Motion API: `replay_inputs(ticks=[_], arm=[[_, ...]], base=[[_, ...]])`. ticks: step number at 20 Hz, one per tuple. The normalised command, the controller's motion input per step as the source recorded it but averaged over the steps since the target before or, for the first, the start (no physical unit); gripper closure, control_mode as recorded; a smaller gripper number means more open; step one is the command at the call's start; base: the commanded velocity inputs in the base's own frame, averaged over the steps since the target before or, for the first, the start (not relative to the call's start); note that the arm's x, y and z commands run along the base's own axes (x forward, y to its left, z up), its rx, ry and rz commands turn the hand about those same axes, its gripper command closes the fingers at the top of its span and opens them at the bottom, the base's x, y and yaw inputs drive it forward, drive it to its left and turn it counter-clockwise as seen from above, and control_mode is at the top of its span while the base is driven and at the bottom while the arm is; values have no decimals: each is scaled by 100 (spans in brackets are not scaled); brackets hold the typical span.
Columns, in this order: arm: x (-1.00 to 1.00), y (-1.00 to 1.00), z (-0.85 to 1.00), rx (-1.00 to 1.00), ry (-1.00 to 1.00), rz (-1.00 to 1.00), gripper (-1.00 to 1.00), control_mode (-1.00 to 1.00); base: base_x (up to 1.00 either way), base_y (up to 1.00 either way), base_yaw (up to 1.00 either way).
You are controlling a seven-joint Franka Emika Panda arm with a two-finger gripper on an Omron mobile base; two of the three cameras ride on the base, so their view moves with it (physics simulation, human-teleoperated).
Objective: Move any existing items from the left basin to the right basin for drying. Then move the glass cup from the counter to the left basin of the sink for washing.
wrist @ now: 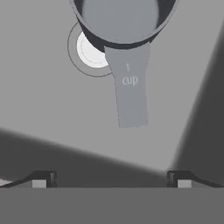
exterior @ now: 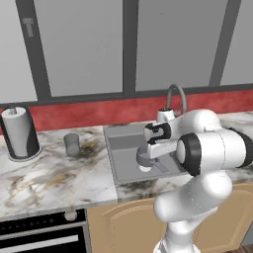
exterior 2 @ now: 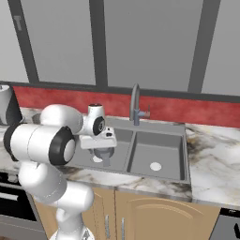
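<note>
The small grey measuring cup (wrist: pixel 120 22) sits in the left basin (exterior 2: pixel 121 139) beside the white drain (wrist: pixel 89 50). Its short flat handle (wrist: pixel 129 87), marked "1 cup", points toward me. My gripper (wrist: pixel 111 180) hangs open above the handle's end, touching nothing, with its fingertips (wrist: pixel 43 179) spread wide. From the base cameras the gripper (exterior: pixel 148 152) (exterior 2: pixel 101 145) hovers just over the measuring cup (exterior: pixel 143 159) (exterior 2: pixel 104 154). The glass cup (exterior: pixel 72 144) stands upright on the counter (exterior: pixel 49 173), left of the sink (exterior: pixel 118 133). The right basin (exterior 2: pixel 157 157) holds only its drain.
A paper towel roll (exterior: pixel 20 131) in a dark holder stands at the far left of the counter. The curved faucet (exterior 2: pixel 135 103) rises behind the sink divider. An oven front (exterior: pixel 39 234) sits below the counter's left part, and my own arm hides most of the right basin in the left base view.
</note>
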Motion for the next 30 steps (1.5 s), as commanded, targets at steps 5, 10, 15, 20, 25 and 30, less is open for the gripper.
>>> replay_inputs(ticks=[5,10,15,20,25,30], arm=[[21,-1,-18,0,0,4,-100,-100],[18,-5,-15,0,0,5,-100,-100],[22,-3,-9,0,0,4,-100,-100],[23,0,-5,0,0,3,-100,-100],[12,0,-18,0,0,2,-100,-100],[0,0,-32,0,0,0,-100,-100]], base=[[0,0,0],[0,0,0],[0,0,0],[0,0,0],[0,0,0],[0,0,0]])
